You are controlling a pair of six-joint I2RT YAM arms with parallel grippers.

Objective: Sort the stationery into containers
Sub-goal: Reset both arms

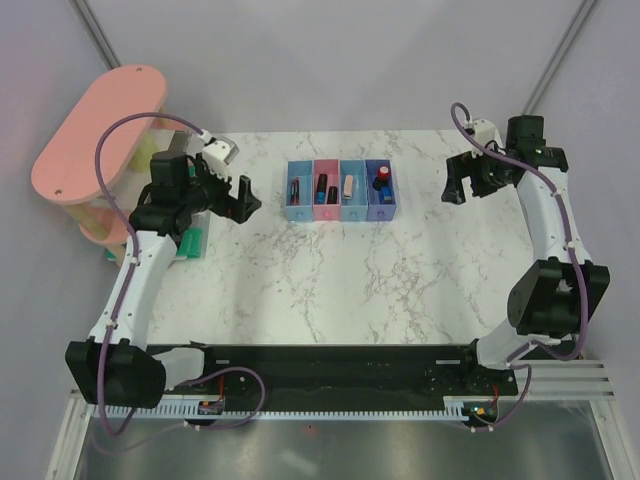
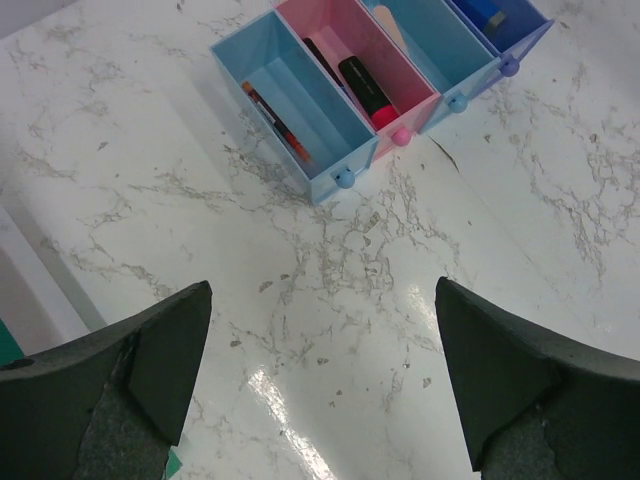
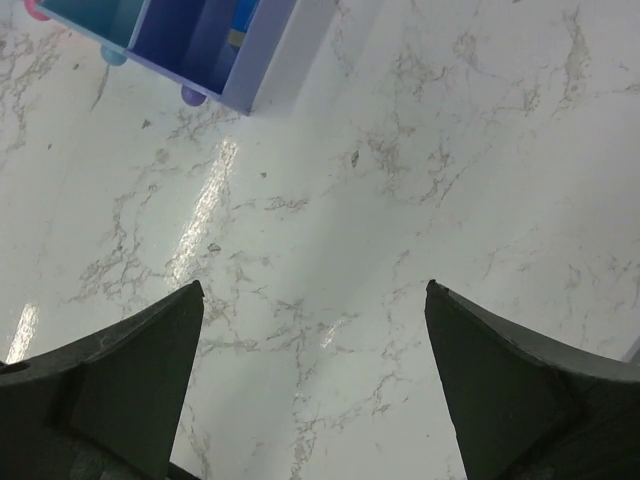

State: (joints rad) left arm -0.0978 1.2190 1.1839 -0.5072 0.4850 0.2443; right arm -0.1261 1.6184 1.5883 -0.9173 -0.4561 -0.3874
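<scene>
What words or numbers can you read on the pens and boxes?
None can be read.
The bins show no writing.
Any print on the pen or the highlighter is too small to read.

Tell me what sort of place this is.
Probably a robotics lab test bench: a left arm and right arm are mounted at the near edge of the table, plain grey walls close it in, and a row of bins holds stationery.
</scene>
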